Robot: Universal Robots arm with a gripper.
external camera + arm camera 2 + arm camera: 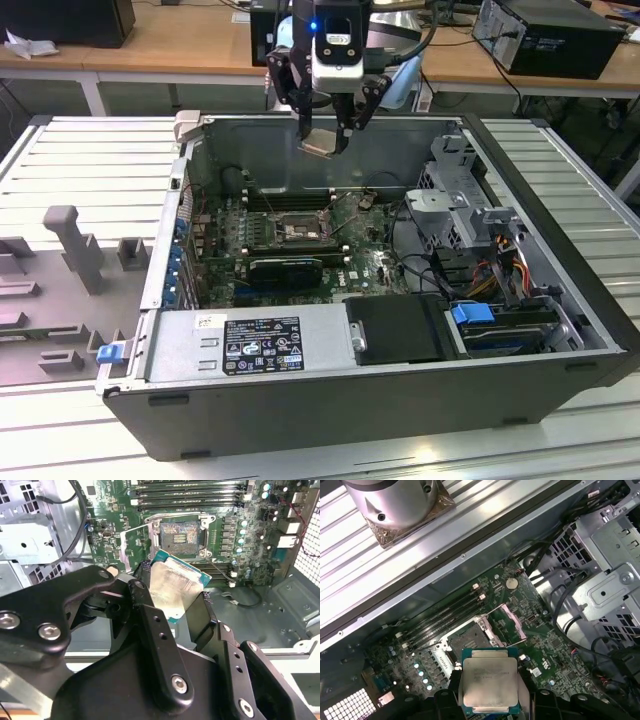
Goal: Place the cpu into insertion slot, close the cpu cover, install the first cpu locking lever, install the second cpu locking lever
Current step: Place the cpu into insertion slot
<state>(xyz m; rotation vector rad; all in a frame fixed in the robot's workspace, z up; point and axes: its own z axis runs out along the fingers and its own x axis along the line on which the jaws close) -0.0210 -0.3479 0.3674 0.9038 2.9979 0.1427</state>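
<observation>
The claw [327, 130] was clamped on the cpu [489, 682], which looked a bit tilted, high over the board. In the exterior view the open slot [295, 230] lay well below at six o'clock, with its cover [511, 624] flipped up beside it. A tilted or off-centre cpu could scratch the slot or bump the cover.

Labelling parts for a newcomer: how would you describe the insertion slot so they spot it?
Inside the open computer case lies a green motherboard. Near its middle, beside the long black memory slots, sits the insertion slot: square with a dark metal rim, not a narrow strip.
</observation>
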